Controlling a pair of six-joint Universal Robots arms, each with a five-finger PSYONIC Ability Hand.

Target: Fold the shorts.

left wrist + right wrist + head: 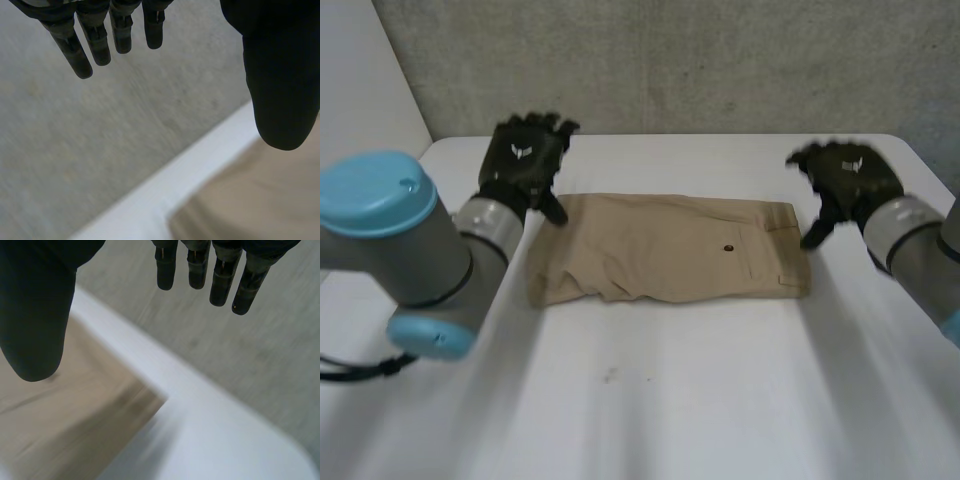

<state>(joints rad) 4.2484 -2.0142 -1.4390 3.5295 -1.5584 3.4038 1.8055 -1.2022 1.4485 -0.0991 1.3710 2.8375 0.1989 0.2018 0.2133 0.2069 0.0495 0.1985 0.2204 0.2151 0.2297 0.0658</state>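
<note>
Shorts [665,248]: flat between hands, seemingly halved; 1 fold likely left.
Left hand [525,160]: spread, empty.
Right hand [848,178]: spread, empty.

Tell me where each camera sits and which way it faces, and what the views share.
Head view: behind the arms, looking down on white table and tan shorts; left hand, right hand and arms show.
Left wrist view: on that wrist, facing along the palm over a shorts corner and table edge; own open fingers and thumb show.
Right wrist view: mirrored, on the right wrist; own open fingers and thumb show.
All three share shorts and table.
</note>
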